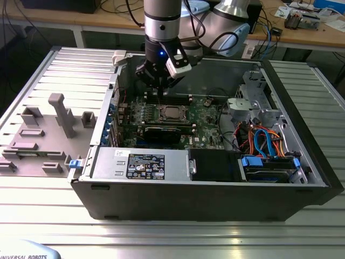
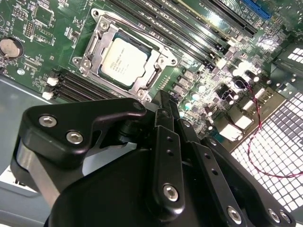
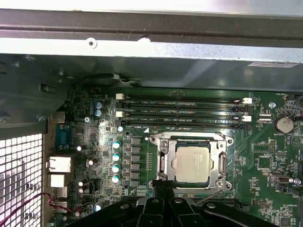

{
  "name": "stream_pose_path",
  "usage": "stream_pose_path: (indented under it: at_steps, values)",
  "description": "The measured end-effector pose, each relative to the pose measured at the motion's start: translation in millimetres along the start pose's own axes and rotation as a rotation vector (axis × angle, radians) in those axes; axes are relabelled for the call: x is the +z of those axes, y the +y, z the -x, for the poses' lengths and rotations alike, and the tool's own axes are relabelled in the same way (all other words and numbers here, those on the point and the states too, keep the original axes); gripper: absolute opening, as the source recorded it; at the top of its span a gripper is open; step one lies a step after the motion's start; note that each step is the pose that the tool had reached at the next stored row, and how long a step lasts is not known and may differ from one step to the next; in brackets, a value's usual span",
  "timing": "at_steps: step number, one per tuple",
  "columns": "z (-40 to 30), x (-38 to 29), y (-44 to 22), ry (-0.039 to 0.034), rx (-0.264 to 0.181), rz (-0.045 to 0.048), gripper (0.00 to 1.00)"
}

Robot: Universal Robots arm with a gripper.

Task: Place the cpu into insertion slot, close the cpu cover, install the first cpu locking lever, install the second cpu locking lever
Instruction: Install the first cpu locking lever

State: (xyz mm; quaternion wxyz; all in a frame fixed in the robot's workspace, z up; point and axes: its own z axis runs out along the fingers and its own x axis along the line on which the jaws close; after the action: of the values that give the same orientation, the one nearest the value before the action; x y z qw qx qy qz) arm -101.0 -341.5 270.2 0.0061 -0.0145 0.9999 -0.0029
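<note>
Gripper (image 3: 159, 185) closed and empty, its tips near 1 corner of the cover (image 3: 164, 163), which lies flat around the cpu (image 3: 191, 164) seated in the slot (image 3: 190, 141), with 4 memory slots (image 3: 184, 113) just beyond on the green board (image 3: 270, 156), inside the open case (image 1: 302, 162) on a ribbed metal table (image 1: 161, 237).

My work rests on a ribbed aluminium table (image 1: 172, 237). The open black computer case (image 1: 205, 202) lies flat on it, and just beside the case, toward the exterior view's left, sits a grey fixture plate (image 1: 32, 156) carrying upright grey blocks.
</note>
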Motion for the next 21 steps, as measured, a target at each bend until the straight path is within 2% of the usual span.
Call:
stream_pose_path:
  at_steps: [21]
  values:
    - [-5.9,-0.1,0.2,0.0000,0.000,0.0000,0.11]
